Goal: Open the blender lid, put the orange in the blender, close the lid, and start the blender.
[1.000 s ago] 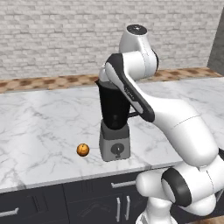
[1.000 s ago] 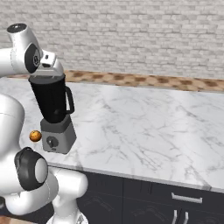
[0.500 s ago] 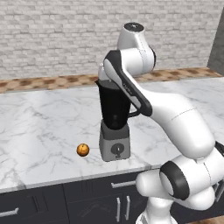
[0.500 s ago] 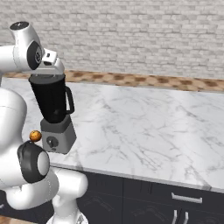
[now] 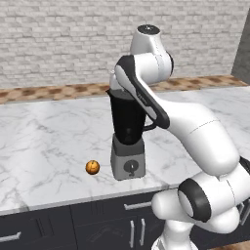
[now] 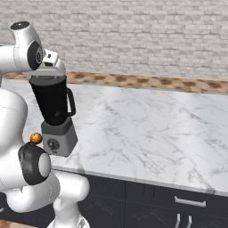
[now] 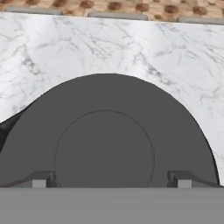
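A white marble counter [image 5: 44, 141] runs under a grey brick wall [image 5: 63, 39], with a brown speckled strip [image 6: 147, 82] along its back edge and dark drawer fronts [image 6: 178, 202] below. The blender [image 5: 128, 139] stands near the counter's front edge, its black jar on the boxy grey base with the round dial facing forward (the side handle shows best in the right base view, pointing away from the arm). The orange [image 5: 92, 167] lies on the marble just beside the base, on the side away from the handle, apart from it; in the right base view the orange [image 6: 36, 138] peeks out between the base and the robot's own body.

The arm's upper links cross in front of the jar's top in the left base view, hiding the rim there. The arm rises, folds over at the elbow and brings the hand down directly over the jar. In the hand view the blender lid [image 7: 109, 131] sits close beneath the gripper [image 7: 111, 179], its raised centre circle lying between the two spread finger tips [image 7: 39, 180], which hold nothing.
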Controlling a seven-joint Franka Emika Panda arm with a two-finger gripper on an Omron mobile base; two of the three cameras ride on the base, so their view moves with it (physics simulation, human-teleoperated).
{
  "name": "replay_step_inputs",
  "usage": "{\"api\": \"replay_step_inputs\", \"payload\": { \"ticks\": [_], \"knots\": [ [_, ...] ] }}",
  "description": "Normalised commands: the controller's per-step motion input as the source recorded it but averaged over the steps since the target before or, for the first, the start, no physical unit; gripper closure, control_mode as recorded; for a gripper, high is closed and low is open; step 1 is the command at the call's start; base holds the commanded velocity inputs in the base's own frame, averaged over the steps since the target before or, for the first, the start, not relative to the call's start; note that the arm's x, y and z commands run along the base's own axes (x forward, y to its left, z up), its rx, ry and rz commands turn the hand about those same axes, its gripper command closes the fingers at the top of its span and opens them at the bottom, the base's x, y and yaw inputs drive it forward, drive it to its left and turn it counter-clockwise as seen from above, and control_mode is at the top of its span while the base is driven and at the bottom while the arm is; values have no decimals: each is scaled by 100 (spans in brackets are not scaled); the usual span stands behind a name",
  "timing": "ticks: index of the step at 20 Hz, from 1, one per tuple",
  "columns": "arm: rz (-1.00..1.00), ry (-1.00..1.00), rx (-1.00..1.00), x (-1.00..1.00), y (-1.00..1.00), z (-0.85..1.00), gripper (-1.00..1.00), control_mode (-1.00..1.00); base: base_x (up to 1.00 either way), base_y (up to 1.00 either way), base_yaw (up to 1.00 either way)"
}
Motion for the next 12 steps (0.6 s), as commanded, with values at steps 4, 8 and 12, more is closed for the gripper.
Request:
{"api": "replay_step_inputs", "payload": {
  "ticks": [4,8,12],
  "knots": [
    [0,3,0,0,6,-54,100,-100,0,0,0],
    [0,0,0,-1,13,-42,100,-100,0,0,0],
    [0,0,0,0,20,-16,100,-100,0,0,0]
  ]
}}
